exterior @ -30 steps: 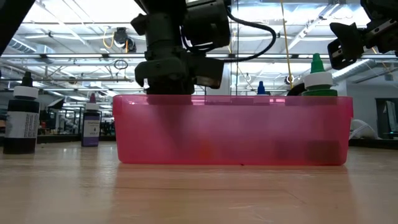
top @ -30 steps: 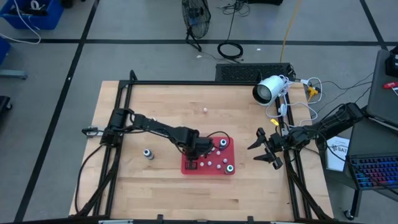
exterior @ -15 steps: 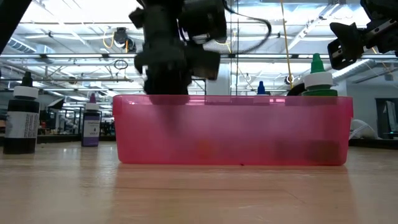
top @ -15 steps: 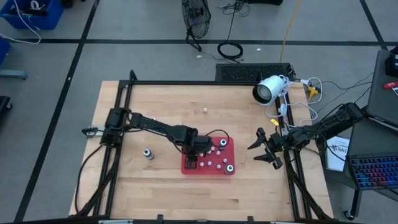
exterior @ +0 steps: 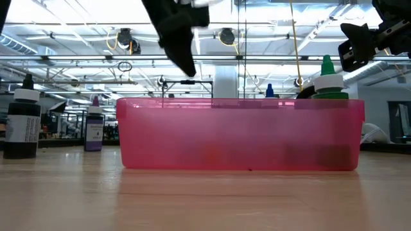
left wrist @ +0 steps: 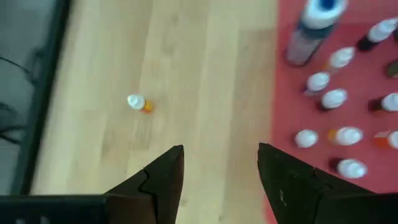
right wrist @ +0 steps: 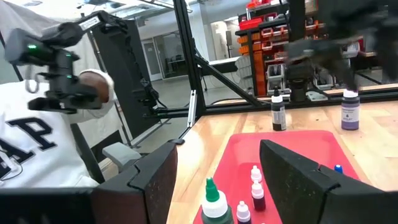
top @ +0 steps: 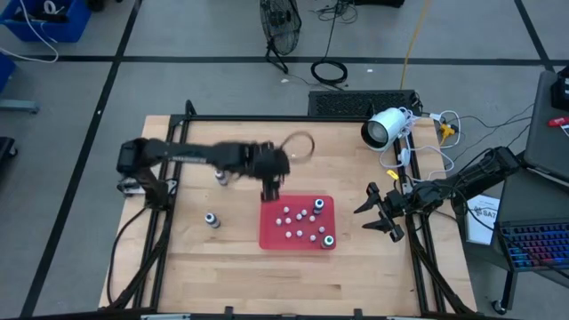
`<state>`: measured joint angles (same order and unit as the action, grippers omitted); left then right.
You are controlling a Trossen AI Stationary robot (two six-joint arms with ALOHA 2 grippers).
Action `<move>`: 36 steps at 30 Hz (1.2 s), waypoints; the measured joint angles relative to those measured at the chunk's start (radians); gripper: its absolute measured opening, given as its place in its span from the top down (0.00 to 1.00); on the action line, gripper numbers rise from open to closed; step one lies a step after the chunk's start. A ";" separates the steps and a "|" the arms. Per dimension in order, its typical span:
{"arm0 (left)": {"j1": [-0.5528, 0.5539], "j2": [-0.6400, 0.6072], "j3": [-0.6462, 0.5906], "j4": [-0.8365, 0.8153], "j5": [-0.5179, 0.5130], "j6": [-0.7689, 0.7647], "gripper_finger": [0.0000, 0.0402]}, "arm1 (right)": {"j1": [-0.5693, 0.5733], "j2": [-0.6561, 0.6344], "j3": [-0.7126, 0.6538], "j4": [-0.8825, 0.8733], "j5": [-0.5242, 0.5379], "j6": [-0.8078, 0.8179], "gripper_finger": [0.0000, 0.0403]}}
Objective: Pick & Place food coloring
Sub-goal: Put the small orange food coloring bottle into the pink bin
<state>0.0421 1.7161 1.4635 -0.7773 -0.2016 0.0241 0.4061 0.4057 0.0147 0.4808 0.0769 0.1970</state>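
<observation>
The red tray (top: 267, 233) holds several tiny whitish bottles (top: 300, 233), a blue-capped one (left wrist: 314, 28) and a green-capped one (exterior: 328, 79). A tiny white-capped orange bottle (left wrist: 137, 103) stands on the bare wood beyond the tray. My left gripper (top: 269, 187) hangs open and empty above the tray's far left corner, clear of everything; the left wrist view shows its open fingers (left wrist: 221, 168) over the wood beside the tray. My right gripper (top: 378, 212) waits open in the air to the right of the tray.
Two bigger bottles stand on the wood left of the tray: a black one (exterior: 22, 122) and a purple one (exterior: 94, 128). A white camera (top: 384, 127) sits at the table's far right. A person in a white shirt (right wrist: 37, 149) shows in the right wrist view.
My left gripper has risen out of the tray's left part and swung toward the table's far edge, with the arm's elbow pulling back toward the left. Bottles it had covered in the tray now show. The right arm has kept still.
</observation>
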 joint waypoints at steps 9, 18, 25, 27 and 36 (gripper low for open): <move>0.251 0.190 0.137 -0.091 0.111 0.167 0.49 | 0.000 0.000 0.000 0.000 0.000 0.000 0.46; 0.280 0.436 0.423 -0.222 0.129 0.310 0.48 | 0.000 0.000 0.000 0.000 0.000 0.000 0.46; 0.296 0.509 0.438 -0.215 0.177 0.370 0.49 | 0.000 0.000 0.000 0.000 0.000 0.000 0.46; 0.303 0.522 0.437 -0.205 0.202 0.377 0.48 | 0.000 0.000 0.000 0.000 0.000 0.000 0.46; 0.317 0.547 0.436 -0.142 0.221 0.401 0.48 | 0.000 0.000 0.000 0.000 0.000 0.000 0.46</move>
<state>0.3590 2.2636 1.8998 -0.9190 0.0190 0.4251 0.4061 0.4058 0.0147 0.4811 0.0769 0.1970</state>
